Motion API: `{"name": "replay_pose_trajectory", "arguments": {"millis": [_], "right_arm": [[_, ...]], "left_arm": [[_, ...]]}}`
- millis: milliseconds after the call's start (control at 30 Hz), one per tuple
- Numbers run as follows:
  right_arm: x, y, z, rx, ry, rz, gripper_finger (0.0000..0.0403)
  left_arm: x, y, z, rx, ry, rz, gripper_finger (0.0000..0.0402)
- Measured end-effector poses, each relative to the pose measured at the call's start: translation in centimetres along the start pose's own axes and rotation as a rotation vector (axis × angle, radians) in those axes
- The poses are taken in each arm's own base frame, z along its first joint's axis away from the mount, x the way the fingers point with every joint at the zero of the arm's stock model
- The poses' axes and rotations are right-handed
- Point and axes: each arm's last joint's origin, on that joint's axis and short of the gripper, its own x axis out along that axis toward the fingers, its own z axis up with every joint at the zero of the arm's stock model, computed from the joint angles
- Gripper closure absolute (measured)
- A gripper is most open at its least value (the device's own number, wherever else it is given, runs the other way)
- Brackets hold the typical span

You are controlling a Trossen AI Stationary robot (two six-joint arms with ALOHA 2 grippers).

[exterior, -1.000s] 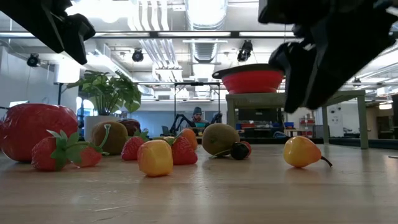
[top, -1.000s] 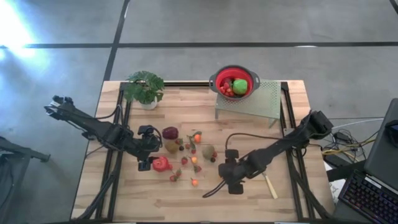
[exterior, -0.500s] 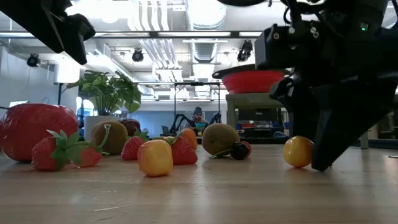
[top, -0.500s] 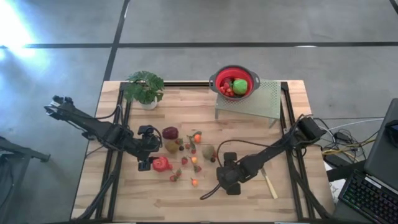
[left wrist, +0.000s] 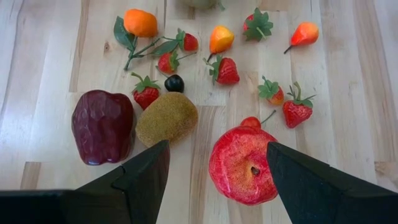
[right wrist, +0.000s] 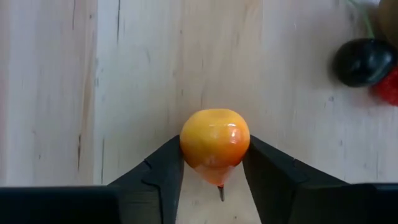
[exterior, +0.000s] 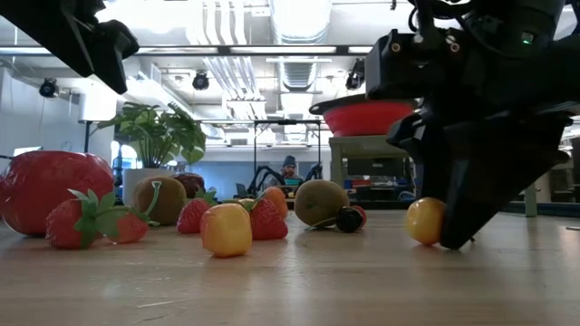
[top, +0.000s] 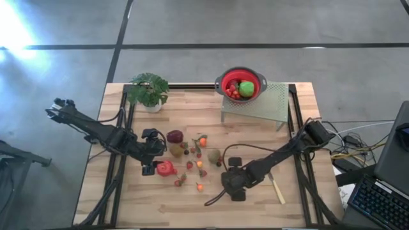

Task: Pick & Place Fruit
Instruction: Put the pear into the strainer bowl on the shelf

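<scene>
Wooden tabletop [top: 255, 137] is holding a scatter of toy fruit, and the red colander [top: 241, 84] on the perforated riser already has a few in it. Right gripper [right wrist: 214, 180] is pinching the little yellow-orange pear [right wrist: 215, 145] down at table level, fingers touching both its sides, arm stretching low across the boards. Looks like the grasp step; next it's needing a lift and carry to the colander. Left gripper [left wrist: 214, 177] is hanging open over the big red pomegranate [left wrist: 242, 165].
</scene>
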Motion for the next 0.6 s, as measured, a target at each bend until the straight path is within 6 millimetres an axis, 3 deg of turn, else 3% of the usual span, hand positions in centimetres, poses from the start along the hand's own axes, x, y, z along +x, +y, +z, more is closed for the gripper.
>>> {"name": "replay_pose_trajectory", "arguments": {"millis": [600], "right_arm": [[0.01,0.19,0.47,0.01,-0.048,0.02,0.0178]], "left_arm": [[0.0,0.0,0.01,0.0,-0.001,0.0,0.0128]]}}
